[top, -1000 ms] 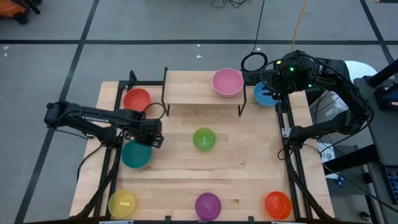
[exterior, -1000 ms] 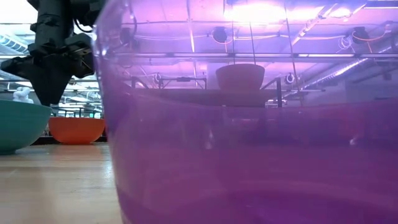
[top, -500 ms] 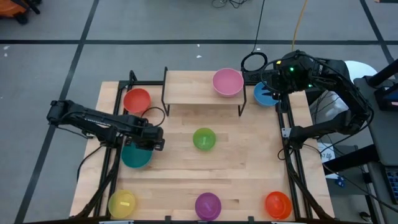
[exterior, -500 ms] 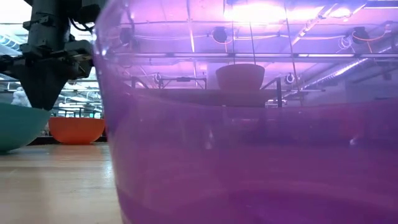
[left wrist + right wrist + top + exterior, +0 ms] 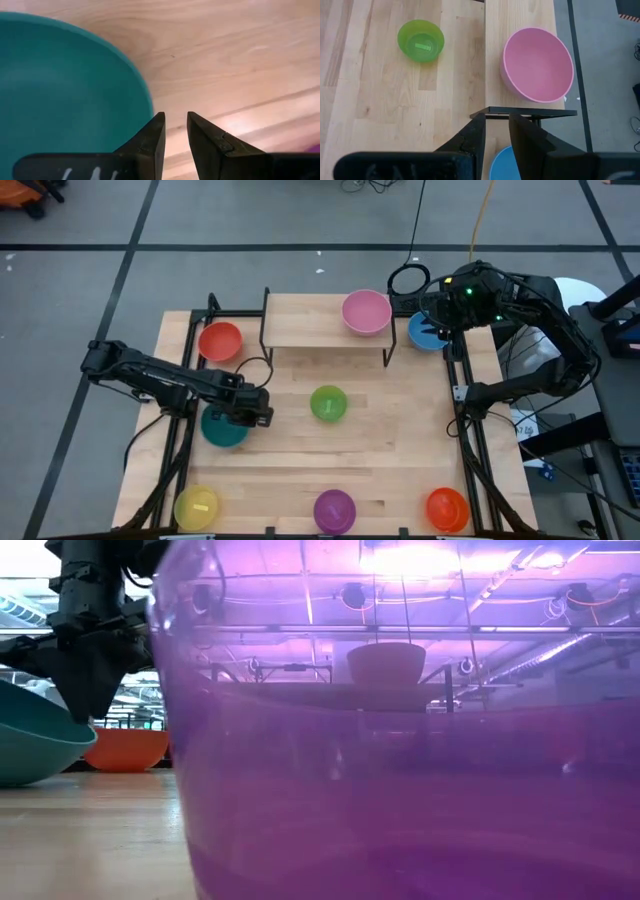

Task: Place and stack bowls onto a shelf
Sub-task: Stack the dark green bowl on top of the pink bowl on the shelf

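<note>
Both arms are dark, nearly black, built of jointed segments with black cables looping alongside. The left gripper (image 5: 174,145) ends in two matte black wedge fingers tapering to blunt tips, with white marks on the housing behind. The right gripper (image 5: 496,137) has matching fingers; green lights glow on its wrist at 1 o'clock.

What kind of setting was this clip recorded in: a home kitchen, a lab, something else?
Most likely a robotics lab or workshop, not a home. The wooden table stands on a grey floor marked with dark tape lines, loose cables trail across it, and the low view shows exposed ceiling pipes and strip lights.
</note>
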